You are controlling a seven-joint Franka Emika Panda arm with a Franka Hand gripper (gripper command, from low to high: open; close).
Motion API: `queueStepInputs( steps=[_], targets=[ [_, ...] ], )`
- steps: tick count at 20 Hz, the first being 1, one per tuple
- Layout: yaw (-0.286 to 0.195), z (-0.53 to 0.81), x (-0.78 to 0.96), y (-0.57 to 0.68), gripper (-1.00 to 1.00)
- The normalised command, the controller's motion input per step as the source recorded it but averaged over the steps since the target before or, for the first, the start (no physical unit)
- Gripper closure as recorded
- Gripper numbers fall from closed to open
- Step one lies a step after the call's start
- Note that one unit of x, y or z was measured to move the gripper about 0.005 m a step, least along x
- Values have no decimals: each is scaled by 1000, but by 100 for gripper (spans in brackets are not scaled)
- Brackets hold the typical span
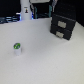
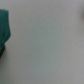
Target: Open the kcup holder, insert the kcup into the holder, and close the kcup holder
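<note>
On the pale tabletop (image 1: 45,60) in the exterior view, the kcup holder (image 1: 63,25) stands at about two o'clock from the picture's middle, near the far edge of the surface. It is a black boxy unit, turned at an angle, with two stacked drawer fronts facing the camera; both fronts sit flush with the box, so the drawers look closed. Each front carries a small pale handle. No brand name or label can be read on it; the picture is too blurred for lettering.

The kcup (image 1: 17,48) stands upright at about nine o'clock from the middle, well apart from the kcup holder, alone on bare tabletop. It is a small white pod with a green top. Any print on it is too small to read.

At about eleven o'clock, by the far edge, stands a tall white bottle-like object (image 1: 24,13) before a dark background.

The pincer appears at the top edge of the exterior view. The wrist view is out of focus: a grey surface and a teal-green blurred shape (image 2: 4,27) at one edge. I cannot tell whether the pincer stands wide or narrow.
</note>
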Motion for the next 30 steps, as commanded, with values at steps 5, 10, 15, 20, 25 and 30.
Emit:
queueStepInputs(
  steps=[5, 10, 15, 20, 25, 30],
  targets=[
    [-163, 66, -285, 670, -100],
    [-166, 53, -274, 705, -100],
    [-184, 1, -240, 719, -100],
    [-187, -30, -250, 715, -100],
    [-190, -166, -221, 651, -100],
    [-192, -313, -207, 545, -100]
  ],
)
